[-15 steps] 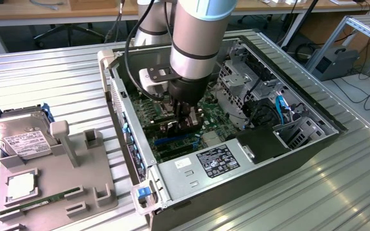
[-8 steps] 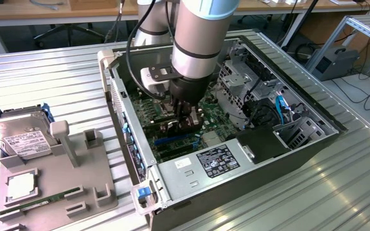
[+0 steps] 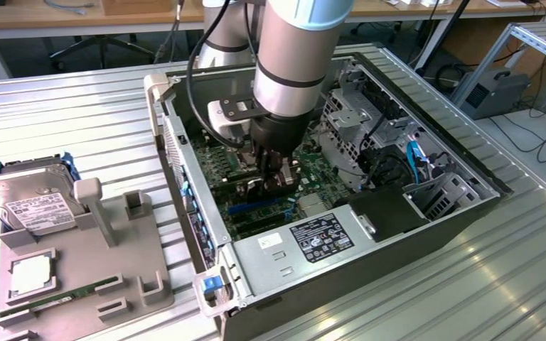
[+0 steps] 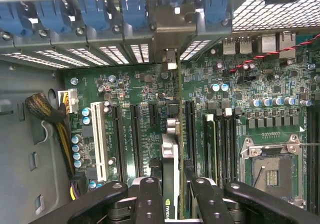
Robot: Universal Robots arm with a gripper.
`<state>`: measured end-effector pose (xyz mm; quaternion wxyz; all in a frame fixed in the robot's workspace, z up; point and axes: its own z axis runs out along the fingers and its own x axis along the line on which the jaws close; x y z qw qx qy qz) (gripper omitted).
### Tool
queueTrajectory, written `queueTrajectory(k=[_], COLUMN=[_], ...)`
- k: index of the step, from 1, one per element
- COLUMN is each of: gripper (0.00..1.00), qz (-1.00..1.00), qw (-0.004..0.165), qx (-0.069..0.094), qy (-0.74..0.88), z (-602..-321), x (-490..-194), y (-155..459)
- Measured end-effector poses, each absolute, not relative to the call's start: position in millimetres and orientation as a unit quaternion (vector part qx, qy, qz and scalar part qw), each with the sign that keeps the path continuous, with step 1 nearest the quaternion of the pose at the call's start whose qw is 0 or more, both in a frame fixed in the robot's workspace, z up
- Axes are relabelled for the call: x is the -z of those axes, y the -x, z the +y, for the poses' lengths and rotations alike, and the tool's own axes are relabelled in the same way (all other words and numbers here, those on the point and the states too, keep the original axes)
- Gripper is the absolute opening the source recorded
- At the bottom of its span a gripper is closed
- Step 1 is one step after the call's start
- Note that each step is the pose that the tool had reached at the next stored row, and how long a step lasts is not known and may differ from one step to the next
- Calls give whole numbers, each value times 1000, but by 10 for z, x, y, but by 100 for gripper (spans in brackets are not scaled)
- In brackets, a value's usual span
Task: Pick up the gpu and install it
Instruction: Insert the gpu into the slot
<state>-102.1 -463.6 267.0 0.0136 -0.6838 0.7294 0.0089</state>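
Green motherboard (image 4: 240, 98) behind, thin gpu (image 4: 171, 174) edge-on, upright, clamped between jaws

The case (image 3: 193, 177) is lying open upward, giving the tool (image 3: 273, 186), gripping the gpu (image 4: 170, 156), room over the board (image 4: 240, 83). The drive cage (image 3: 349, 117), power supply (image 3: 316, 238) and cables (image 3: 414, 160) are crowding the exterior view's right side.

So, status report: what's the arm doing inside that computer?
Gripper shut on gpu. Gpu edge-on inside case, down at motherboard slots; seated or not, cannot tell. Nothing seen in its way.
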Motion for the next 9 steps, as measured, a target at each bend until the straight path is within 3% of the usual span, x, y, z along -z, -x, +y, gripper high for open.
queueTrajectory(k=[9], gripper=[27], qz=[729], qw=[13], qx=[-9], qy=[684], z=[-4637], x=[-2661], y=[1022])
